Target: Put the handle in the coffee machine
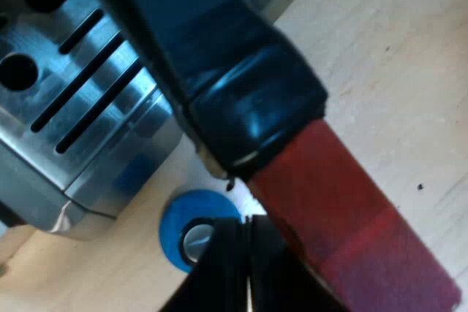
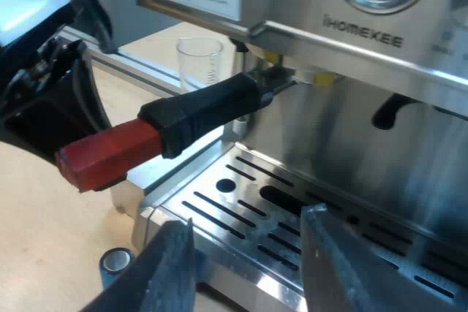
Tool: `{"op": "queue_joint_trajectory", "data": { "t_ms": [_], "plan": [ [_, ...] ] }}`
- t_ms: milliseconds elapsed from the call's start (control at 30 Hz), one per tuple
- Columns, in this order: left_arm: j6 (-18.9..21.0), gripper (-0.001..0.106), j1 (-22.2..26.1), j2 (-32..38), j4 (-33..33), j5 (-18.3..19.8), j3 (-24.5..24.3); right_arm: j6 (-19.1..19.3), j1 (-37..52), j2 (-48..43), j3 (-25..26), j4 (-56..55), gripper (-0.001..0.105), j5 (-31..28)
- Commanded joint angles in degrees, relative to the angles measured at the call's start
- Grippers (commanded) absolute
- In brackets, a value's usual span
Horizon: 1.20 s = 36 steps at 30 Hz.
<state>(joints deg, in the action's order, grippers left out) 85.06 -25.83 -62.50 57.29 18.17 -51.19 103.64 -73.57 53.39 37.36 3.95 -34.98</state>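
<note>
Black left gripper (image 2: 82, 153) is beside handle (image 2: 199, 111)

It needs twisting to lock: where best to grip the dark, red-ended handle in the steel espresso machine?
Probably grip the handle on its black part beside the red end, coming from that free end; its far end is tucked under the machine's front.

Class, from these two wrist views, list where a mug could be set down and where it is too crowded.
Free: the drip tray, bare between the machine's front and the open right gripper; the wooden table beyond the handle's red end. Crowded: the tray's corner, where the blue tamper stands below the red end, left gripper close by.
</note>
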Motion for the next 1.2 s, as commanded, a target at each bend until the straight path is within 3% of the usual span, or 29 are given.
{"op": "queue_joint_trajectory", "data": {
  "t_ms": [33, 167, 300, 467, 767, 933, 1200],
  "plan": [
    [-0.53, 0.000, -5.90, 0.42, -2.32, 11.01, -2.05, 0.77, 0.26, -0.42, 0.55, -0.06, 0.037, -0.93],
    [-0.53, 0.000, -8.40, 0.42, -3.28, 10.76, -2.78, 0.17, 0.26, -0.42, 0.65, -0.06, 0.037, -0.93],
    [-0.53, 0.000, -8.66, 0.07, -5.72, 10.73, -2.76, -3.55, 0.26, -0.42, 0.62, -0.06, 0.037, -0.93],
    [-0.53, 0.000, -8.66, -0.74, -6.64, 11.23, -2.96, -3.72, 0.26, -0.42, 0.62, 0.09, 0.037, -3.84],
    [-0.53, 0.000, -8.66, -0.85, -10.24, 12.10, -3.90, -4.07, 0.26, -0.42, 2.13, -0.16, 0.038, -3.84],
    [-0.31, 0.000, -8.66, -0.85, -12.66, 16.94, -3.94, -4.07, 0.26, -0.42, 2.37, -0.37, 0.038, -3.79],
    [0.01, 0.000, -8.66, -0.85, -18.11, 20.76, -3.94, -4.07, 0.26, -0.42, 2.37, -0.37, 0.038, -3.70]
  ]
}}
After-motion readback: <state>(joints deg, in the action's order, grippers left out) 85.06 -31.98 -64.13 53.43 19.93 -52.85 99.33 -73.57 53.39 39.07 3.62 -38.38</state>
